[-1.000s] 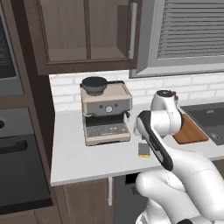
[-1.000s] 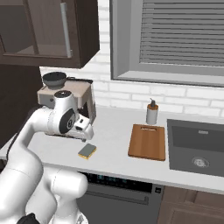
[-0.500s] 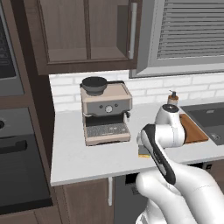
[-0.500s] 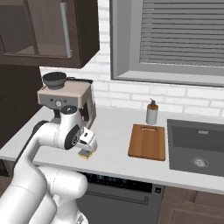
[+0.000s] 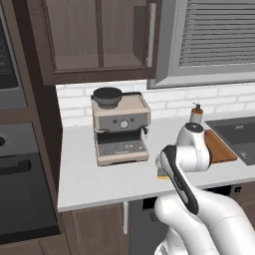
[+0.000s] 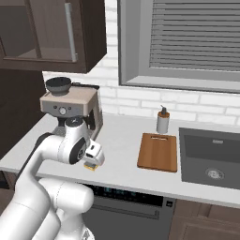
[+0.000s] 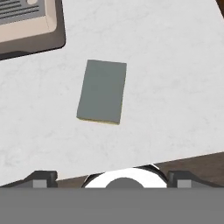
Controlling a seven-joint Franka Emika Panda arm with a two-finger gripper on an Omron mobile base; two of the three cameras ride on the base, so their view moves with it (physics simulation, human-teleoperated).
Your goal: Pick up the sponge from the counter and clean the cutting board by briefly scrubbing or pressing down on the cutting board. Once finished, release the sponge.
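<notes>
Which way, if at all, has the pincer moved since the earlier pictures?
Yes. In the right base view the pincer has come down from level with the coffee machine to just above the sponge.

Counter (image 6: 123, 154): light stone-like slab. Resting on it: coffee machine (image 5: 121, 127) at the back left; sponge (image 7: 102, 91), grey face up, near the front edge; cutting board (image 6: 159, 152) beside the sink; soap dispenser (image 6: 162, 120) behind the board.

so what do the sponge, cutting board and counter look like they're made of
Sponge: looks like soft foam, with a matte grey-green scrub face on top and a yellow edge showing below. Cutting board: likely wood, reddish-brown with faint grain. Counter: pale, faintly mottled slab, probably stone or a stone-look surface.
</notes>
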